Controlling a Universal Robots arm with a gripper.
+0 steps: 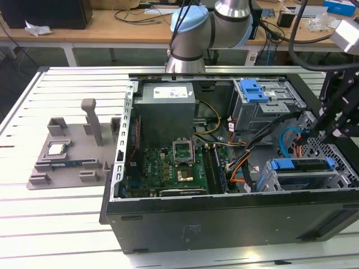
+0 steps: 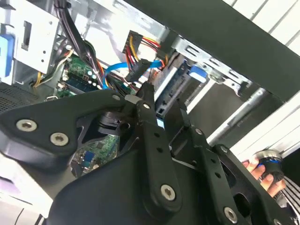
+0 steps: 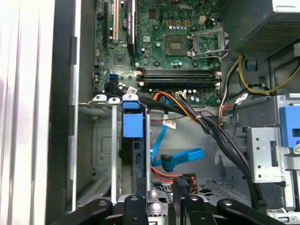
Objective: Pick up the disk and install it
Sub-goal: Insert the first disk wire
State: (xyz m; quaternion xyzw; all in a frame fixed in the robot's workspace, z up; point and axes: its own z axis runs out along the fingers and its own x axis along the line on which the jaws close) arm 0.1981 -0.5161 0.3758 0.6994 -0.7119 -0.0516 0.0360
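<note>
Exterior view: gripper (image 1: 312,133) hangs over the seated disk (image 1: 303,172), fingers parted and empty; no legible print

The disk (image 1: 305,174) sits inside the open computer case, in the drive bay at the front corner on the exterior view's right. Its blue plastic bracket frames it, with a blue tab (image 1: 283,166) at one end and a smaller blue clip (image 1: 330,162) at the other. In the first wrist view the disk (image 3: 136,154) stands on edge between 2 grey metal rails, blue bracket tab (image 3: 132,124) uppermost. Its label cannot be made out.
</note>
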